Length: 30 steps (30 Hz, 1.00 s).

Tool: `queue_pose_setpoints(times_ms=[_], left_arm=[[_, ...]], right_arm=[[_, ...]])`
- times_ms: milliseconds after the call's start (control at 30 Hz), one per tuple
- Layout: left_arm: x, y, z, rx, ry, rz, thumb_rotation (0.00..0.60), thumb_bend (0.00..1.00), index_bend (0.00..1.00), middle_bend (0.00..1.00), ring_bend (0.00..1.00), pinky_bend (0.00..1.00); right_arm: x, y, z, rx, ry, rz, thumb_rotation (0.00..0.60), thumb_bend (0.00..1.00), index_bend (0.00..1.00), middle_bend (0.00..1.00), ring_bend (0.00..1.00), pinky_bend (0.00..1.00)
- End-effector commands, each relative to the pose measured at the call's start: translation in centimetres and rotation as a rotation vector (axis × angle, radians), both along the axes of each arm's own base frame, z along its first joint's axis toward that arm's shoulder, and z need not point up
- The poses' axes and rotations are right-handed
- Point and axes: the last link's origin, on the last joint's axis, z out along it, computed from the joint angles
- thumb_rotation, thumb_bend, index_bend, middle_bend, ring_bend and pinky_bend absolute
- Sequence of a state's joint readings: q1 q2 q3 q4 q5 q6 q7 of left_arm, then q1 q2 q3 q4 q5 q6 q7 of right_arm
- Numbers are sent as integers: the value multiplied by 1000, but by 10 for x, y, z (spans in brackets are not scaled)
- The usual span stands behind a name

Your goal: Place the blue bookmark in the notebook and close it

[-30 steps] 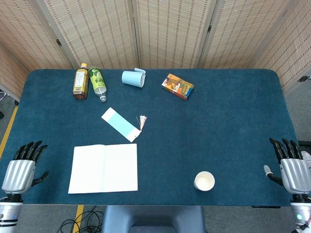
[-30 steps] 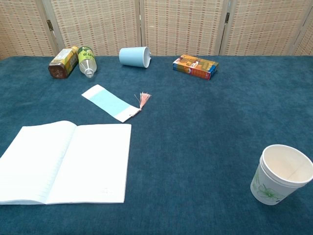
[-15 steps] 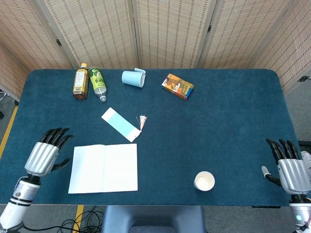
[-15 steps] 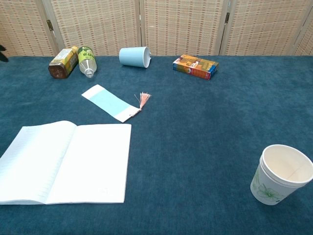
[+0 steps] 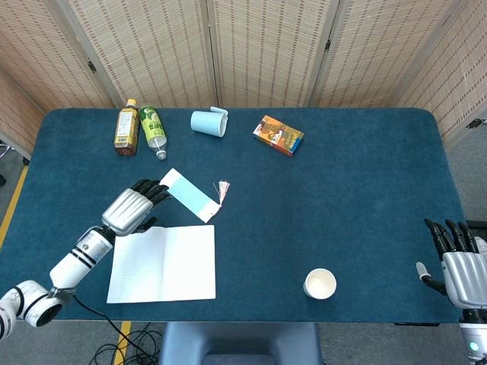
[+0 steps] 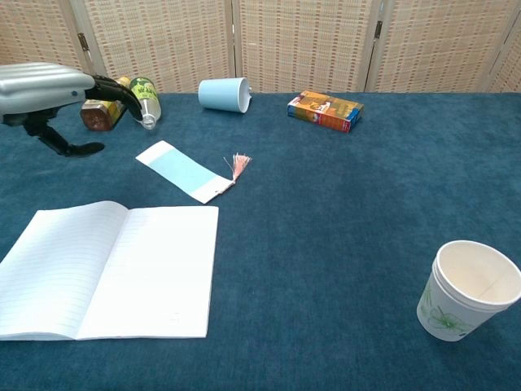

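Around our open white lined notebook (image 5: pixel 162 263) we see bare blue cloth at three and six o'clock, so a hand could pass there freely. At twelve o'clock the flat blue bookmark with a pink tassel (image 5: pixel 189 195) lies near it, and our left hand (image 5: pixel 131 207) hovers at eleven. The white paper cup (image 5: pixel 319 284) stands well apart at three o'clock.

Blue bookmark (image 5: pixel 188 195) with pink tassel lies flat, diagonal, just beyond the white notebook (image 5: pixel 162 263), which lies open.
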<state>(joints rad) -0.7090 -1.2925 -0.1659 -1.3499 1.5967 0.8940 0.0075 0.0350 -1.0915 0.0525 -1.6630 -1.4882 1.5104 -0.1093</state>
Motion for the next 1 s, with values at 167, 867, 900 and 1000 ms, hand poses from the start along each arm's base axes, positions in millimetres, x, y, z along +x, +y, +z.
queue_pose_setpoints(times_ms=[167, 867, 900, 1000], left_arm=[[26, 35, -27, -71, 14, 30, 600, 612, 261, 204, 142, 188], [47, 95, -92, -75, 131, 164, 600, 662, 252, 204, 122, 186], [45, 96, -94, -74, 142, 173, 600, 662, 252, 204, 122, 183], [41, 100, -97, -64, 157, 193, 600, 663, 251, 204, 121, 181]], right_arm=[[3, -2, 0, 4, 5, 1, 600, 289, 53, 172, 61, 40], [0, -2, 2, 0, 17, -47, 600, 292, 53, 172, 67, 40], [0, -3, 2, 1, 17, -48, 600, 292, 53, 172, 67, 40], [0, -3, 3, -1, 17, -48, 600, 292, 53, 172, 67, 40]])
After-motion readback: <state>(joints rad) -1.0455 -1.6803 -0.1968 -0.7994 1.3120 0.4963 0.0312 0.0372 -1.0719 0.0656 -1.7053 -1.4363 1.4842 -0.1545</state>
